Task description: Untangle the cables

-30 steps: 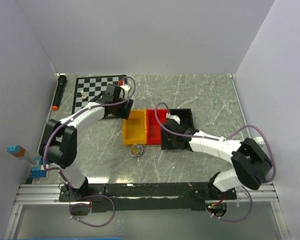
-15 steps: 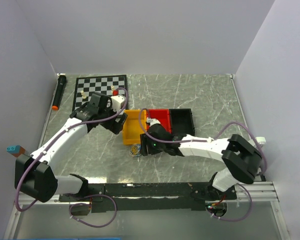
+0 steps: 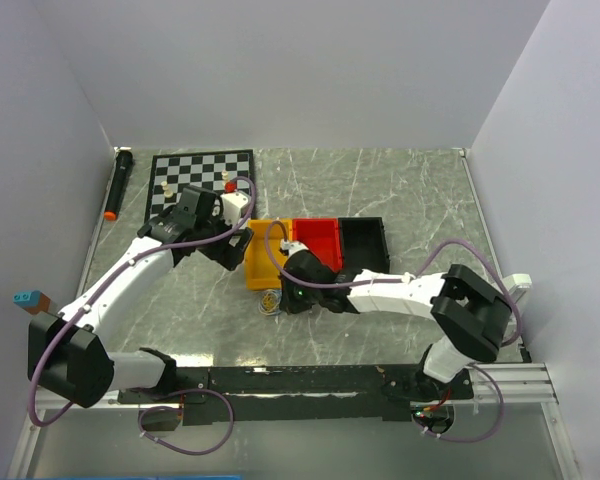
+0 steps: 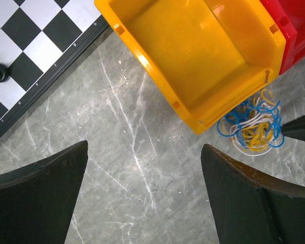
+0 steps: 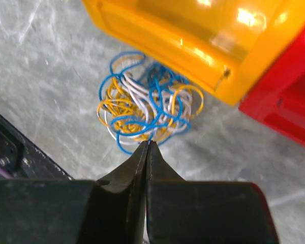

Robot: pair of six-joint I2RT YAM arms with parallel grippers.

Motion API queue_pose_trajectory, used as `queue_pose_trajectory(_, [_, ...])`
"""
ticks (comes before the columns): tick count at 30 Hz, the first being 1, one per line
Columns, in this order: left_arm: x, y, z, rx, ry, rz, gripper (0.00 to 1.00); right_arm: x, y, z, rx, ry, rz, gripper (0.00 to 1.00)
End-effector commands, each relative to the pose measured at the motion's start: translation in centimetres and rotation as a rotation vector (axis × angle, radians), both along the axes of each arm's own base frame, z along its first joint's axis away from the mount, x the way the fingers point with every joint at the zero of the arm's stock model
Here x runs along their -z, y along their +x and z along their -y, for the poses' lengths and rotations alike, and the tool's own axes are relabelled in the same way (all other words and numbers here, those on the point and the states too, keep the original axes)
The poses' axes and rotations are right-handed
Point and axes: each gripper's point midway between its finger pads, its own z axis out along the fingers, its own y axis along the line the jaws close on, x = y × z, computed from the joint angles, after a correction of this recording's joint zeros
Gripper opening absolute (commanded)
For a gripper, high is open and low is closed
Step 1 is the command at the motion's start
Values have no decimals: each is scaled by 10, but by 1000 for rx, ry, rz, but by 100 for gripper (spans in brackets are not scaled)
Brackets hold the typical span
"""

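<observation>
The cables (image 3: 271,300) lie as one small tangle of blue, white and yellow strands on the table, just in front of the yellow bin (image 3: 263,255). In the right wrist view the cables (image 5: 145,109) sit directly ahead of my right gripper (image 5: 148,142). Its jaws are pressed together at the tangle's near edge, where a blue strand runs into the tips. From above, the right gripper (image 3: 283,297) touches the tangle's right side. My left gripper (image 4: 142,168) hangs open over bare table, left of the cables (image 4: 254,124), with nothing between its fingers. Seen from above, the left gripper (image 3: 228,255) hovers beside the yellow bin's left wall.
A red bin (image 3: 315,240) and a black bin (image 3: 365,240) stand in a row to the right of the yellow one. A chessboard (image 3: 195,175) with a few pieces lies at the back left, with a black marker (image 3: 117,185) beside it. Coloured blocks (image 3: 30,298) sit at the far left.
My right gripper slid left from the black bin to the tangle and shut at its edge. The left arm rose near the chessboard corner and opened fully.
</observation>
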Motion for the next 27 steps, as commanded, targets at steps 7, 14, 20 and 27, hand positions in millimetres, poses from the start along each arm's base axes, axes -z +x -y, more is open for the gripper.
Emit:
queue_pose_trajectory(7, [-23, 10, 5, -12, -19, 62, 97, -20, -31, 58, 14, -45, 51, 0])
queue_pose_trajectory(14, [-35, -1, 28, 46, -38, 4, 97, -20, -29, 68, 28, -78, 67, 18])
queue_pose_trajectory(20, [-40, -6, 29, 24, -77, -2, 97, -47, 4, 19, 17, -6, 132, 67])
queue_pose_trajectory(27, [-40, 1, -2, -73, -113, -23, 97, -40, 26, -15, 39, -39, 119, 71])
